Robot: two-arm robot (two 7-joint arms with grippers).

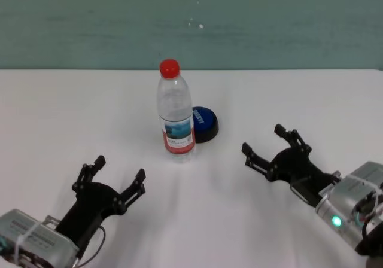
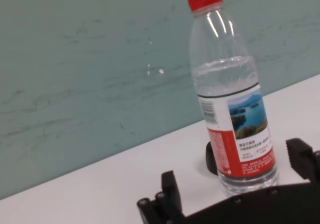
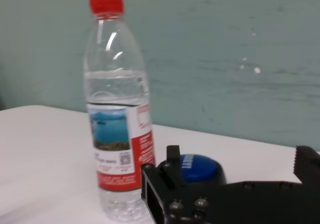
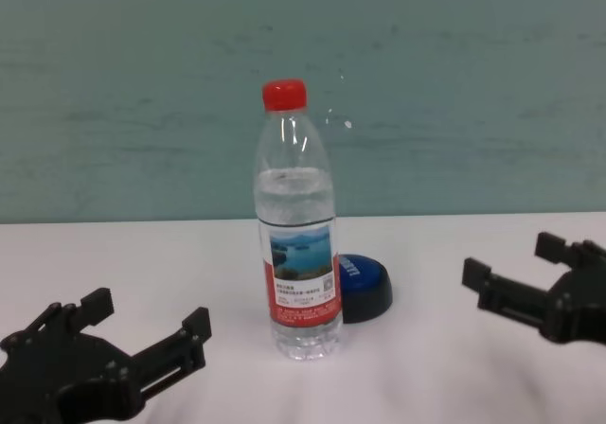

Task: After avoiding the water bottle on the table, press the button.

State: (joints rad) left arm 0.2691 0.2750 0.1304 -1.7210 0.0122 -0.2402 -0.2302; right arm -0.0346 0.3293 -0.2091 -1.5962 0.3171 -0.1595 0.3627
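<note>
End effectors – left (image 1: 118, 177), right (image 1: 263, 142) – spread wide, empty

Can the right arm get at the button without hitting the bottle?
Probably yes. The button sits behind and to the right of the water bottle, and the open right gripper is on that same side, with bare table between them.

Soft, even light fills every view; the table (image 1: 287, 100) reads bright, nearly washed out, and shadows stay faint. A weak shadow sits under the water bottle (image 1: 176, 109) at centre, with white glints on its shoulder in both wrist views. The right wrist view looks slightly soft, blurring the button (image 3: 199, 167) lettering.
</note>
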